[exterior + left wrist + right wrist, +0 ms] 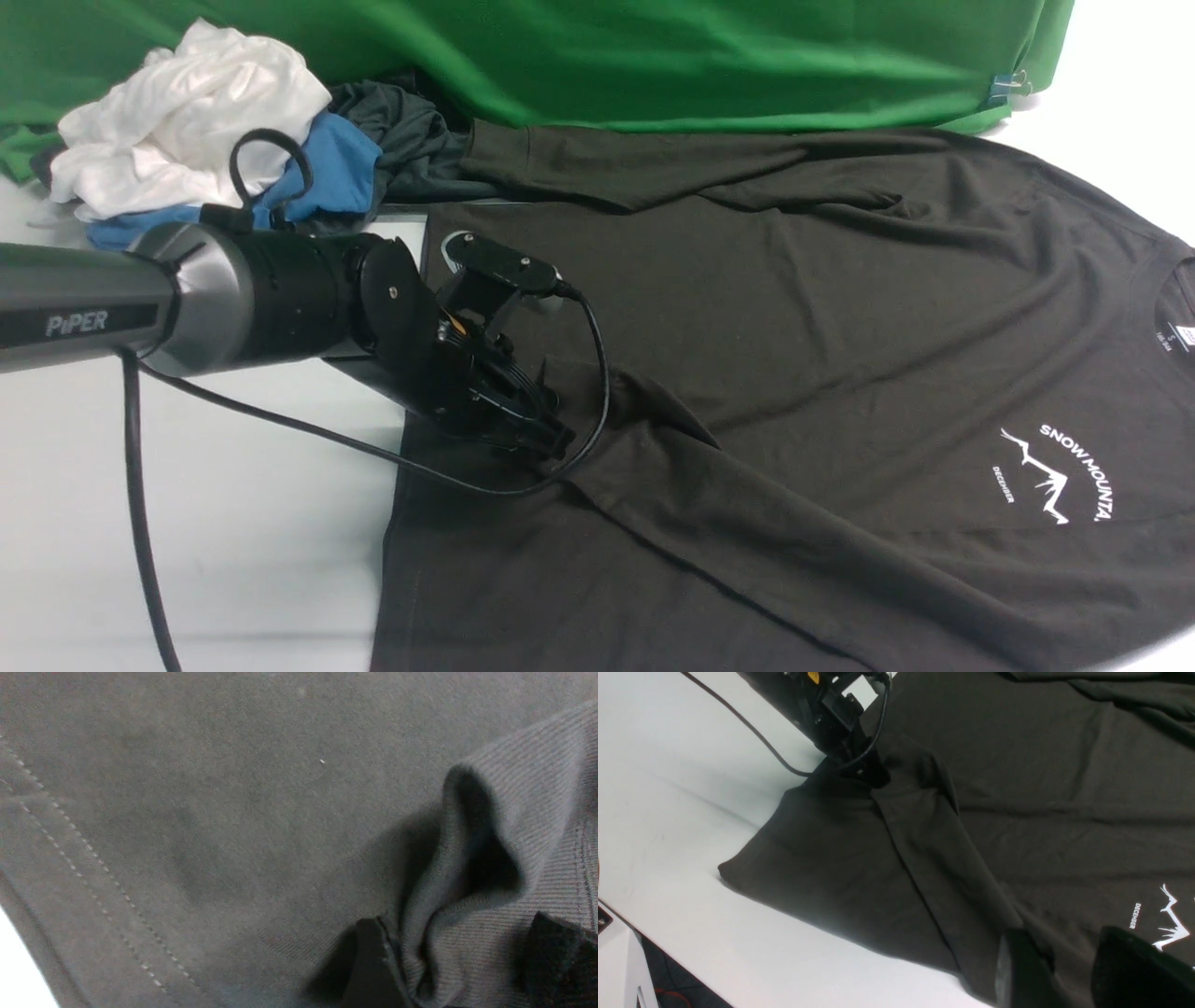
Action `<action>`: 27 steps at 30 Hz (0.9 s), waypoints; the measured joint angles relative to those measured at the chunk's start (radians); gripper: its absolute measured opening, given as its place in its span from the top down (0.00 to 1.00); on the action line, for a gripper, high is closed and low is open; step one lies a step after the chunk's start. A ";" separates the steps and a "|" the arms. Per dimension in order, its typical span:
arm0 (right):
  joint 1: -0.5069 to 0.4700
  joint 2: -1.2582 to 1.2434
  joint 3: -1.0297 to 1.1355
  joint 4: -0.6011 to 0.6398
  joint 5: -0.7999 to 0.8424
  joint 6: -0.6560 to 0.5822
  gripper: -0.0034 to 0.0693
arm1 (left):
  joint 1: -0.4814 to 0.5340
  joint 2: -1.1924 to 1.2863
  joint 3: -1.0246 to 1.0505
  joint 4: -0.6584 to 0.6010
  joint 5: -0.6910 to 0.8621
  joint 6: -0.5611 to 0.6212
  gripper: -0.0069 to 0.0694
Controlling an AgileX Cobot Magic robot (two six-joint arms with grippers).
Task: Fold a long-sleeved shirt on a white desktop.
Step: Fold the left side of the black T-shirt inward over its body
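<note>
The long-sleeved shirt (840,327) lies spread on the white desktop (233,523), logo (1055,471) up, collar to the right. One sleeve is folded across the body, and its ribbed cuff (514,858) lies crumpled at my left gripper (546,439). In the left wrist view the left gripper (467,966) is open, its fingers (369,961) wide apart on either side of the loose cuff. The right gripper (1069,970) hovers high up, off the near side of the shirt (1041,788), jaws apart with nothing gripped. It is outside the front view.
A pile of white (187,103), blue (336,173) and dark grey (411,140) garments sits at the back left, against the green backdrop (653,56). The left arm's cable (140,523) trails over the desktop. The desktop's edge (654,933) shows in the right wrist view.
</note>
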 joint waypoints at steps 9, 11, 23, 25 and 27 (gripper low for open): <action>0.000 0.000 0.000 0.001 -0.032 -0.019 0.62 | 0.000 0.006 -0.005 -0.017 0.027 0.054 0.62; 0.000 0.000 0.000 0.001 -0.036 -0.022 0.62 | 0.000 0.000 -0.005 -0.017 0.038 0.059 0.71; 0.000 0.000 0.000 0.001 -0.037 -0.024 0.62 | 0.000 -0.146 -0.001 0.019 0.113 0.055 0.80; 0.000 0.000 0.000 0.001 -0.037 -0.024 0.62 | 0.000 -0.170 -0.001 0.014 0.168 0.036 0.80; 0.000 0.000 0.000 0.001 -0.037 -0.024 0.62 | 0.000 -0.188 -0.001 0.013 0.230 0.010 0.80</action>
